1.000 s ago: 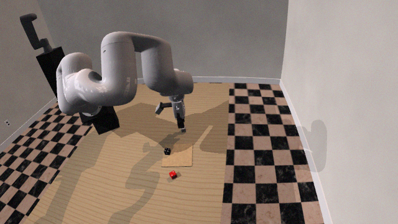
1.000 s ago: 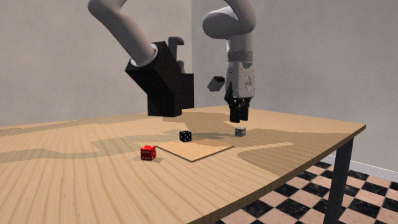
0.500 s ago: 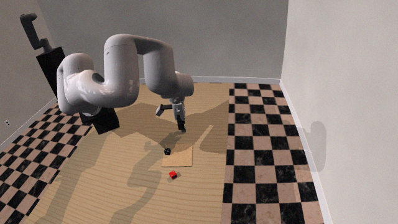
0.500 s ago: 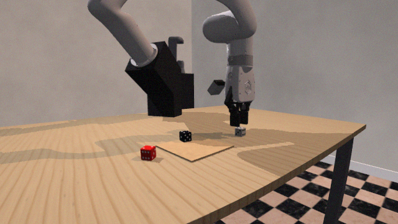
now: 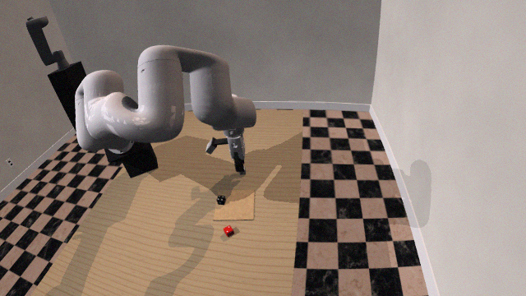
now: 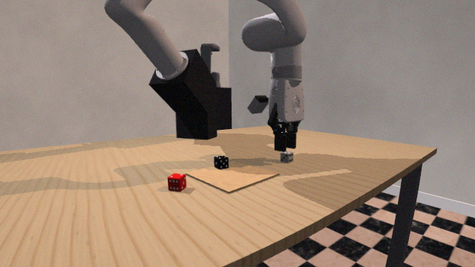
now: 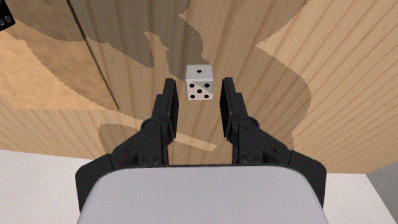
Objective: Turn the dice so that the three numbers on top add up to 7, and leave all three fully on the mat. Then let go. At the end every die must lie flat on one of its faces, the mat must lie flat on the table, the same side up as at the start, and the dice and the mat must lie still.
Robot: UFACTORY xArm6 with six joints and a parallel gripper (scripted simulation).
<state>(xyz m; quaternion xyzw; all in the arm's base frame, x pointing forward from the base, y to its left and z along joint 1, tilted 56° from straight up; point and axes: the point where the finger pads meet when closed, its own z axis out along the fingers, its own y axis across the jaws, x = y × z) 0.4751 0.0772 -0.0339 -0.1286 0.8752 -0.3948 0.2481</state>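
Note:
A white die (image 6: pixel 286 156) lies on the bare table beyond the mat's far right side. In the wrist view the white die (image 7: pixel 200 82) shows a one-pip face and a five-pip face. My gripper (image 6: pixel 285 142) hangs straight down just above it, open and empty; in the wrist view its fingers stand either side of the die without touching. The thin tan mat (image 6: pixel 231 177) lies flat. A black die (image 6: pixel 221 162) sits at the mat's far left corner. A red die (image 6: pixel 177 182) lies on the table, off the mat's near left side.
The black robot base (image 6: pixel 197 100) stands at the back of the table. The table's right edge (image 6: pixel 371 185) drops to a checkered floor. In the top view my fingers (image 5: pixel 239 168) hide the white die.

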